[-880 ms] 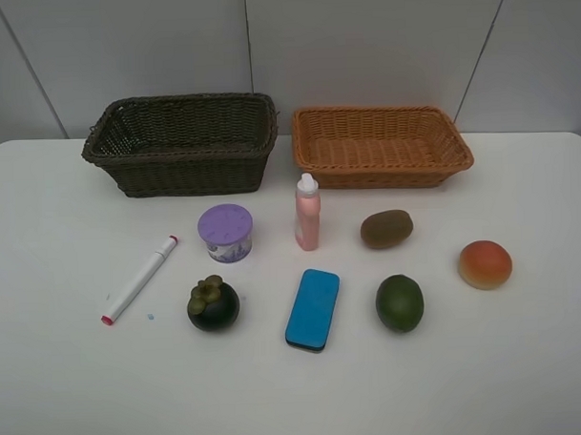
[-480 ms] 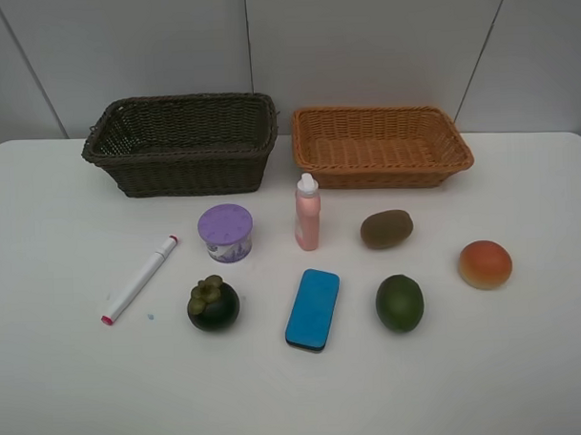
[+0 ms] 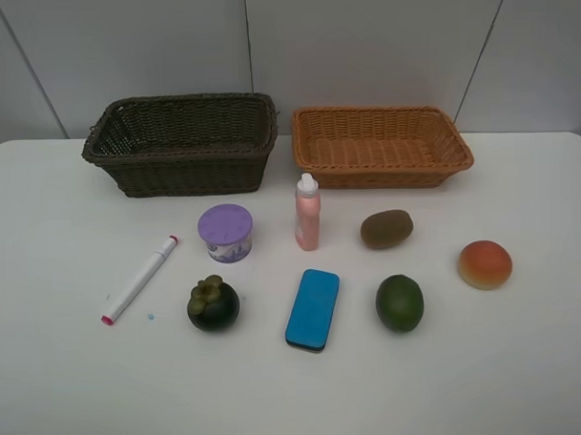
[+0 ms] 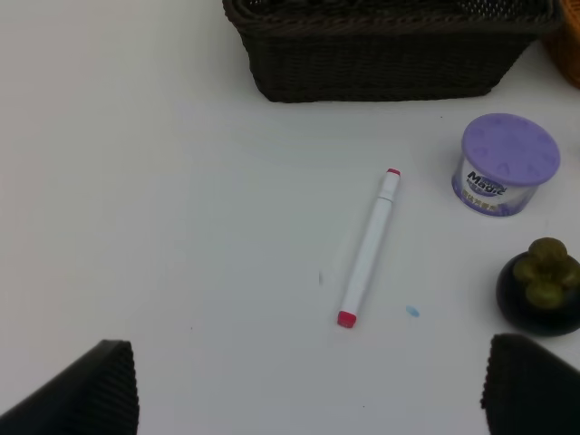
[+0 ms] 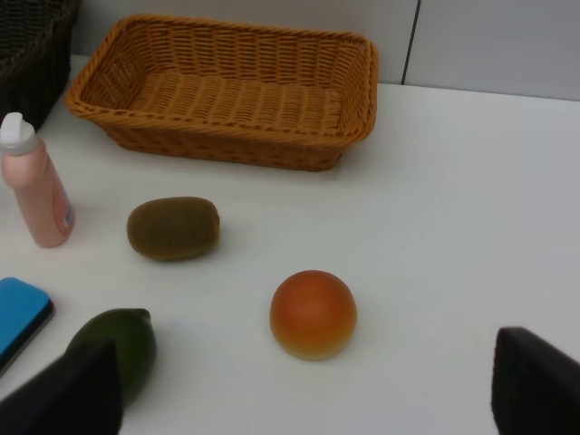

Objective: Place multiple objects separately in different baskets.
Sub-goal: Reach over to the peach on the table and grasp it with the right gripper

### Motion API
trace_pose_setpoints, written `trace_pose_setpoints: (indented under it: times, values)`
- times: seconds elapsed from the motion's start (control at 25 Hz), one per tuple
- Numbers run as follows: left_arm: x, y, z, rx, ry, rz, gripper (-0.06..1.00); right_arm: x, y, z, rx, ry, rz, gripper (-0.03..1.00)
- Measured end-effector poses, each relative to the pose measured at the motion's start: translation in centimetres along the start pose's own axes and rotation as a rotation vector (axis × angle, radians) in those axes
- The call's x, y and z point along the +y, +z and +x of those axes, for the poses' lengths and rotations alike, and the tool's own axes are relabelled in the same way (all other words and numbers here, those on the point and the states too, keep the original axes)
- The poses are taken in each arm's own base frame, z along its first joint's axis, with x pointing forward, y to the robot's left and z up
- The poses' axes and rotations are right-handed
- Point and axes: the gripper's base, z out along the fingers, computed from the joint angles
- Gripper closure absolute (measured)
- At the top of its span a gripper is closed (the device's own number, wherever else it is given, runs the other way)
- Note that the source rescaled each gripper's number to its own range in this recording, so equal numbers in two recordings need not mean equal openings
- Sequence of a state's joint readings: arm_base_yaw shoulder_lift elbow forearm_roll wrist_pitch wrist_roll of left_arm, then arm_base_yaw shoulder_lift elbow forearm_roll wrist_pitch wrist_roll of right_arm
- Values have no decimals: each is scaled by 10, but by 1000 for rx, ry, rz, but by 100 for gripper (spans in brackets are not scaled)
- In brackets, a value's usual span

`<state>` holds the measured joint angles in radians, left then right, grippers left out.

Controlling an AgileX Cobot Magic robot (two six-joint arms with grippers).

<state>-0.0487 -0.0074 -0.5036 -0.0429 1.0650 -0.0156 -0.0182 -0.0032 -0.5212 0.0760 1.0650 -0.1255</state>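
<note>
On the white table lie a white marker [image 3: 138, 279], purple-lidded tub [image 3: 225, 232], dark mangosteen [image 3: 213, 303], pink bottle [image 3: 308, 213], blue flat block [image 3: 313, 308], brown kiwi [image 3: 386, 228], green lime [image 3: 399, 302] and orange-red fruit [image 3: 485, 264]. The dark brown basket [image 3: 182, 162] and the light orange basket [image 3: 380, 165] stand empty at the back. My left gripper [image 4: 308, 399] is open above the marker [image 4: 368, 247]. My right gripper [image 5: 308, 390] is open above the orange-red fruit [image 5: 313, 314]. Neither arm shows in the exterior view.
A grey panelled wall [image 3: 361, 43] stands right behind the baskets. The table's bare front strip [image 3: 297, 399] lies below the row of objects. A small blue speck [image 4: 412, 312] marks the table near the marker.
</note>
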Motion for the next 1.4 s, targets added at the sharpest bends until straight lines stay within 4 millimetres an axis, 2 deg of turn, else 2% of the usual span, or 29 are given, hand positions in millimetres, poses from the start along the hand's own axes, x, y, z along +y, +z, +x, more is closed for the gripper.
trace_pose_setpoints:
  times: [1.4]
  values:
    - [0, 0, 0, 0, 0, 0, -5, 0, 0, 0, 0, 0, 0, -1]
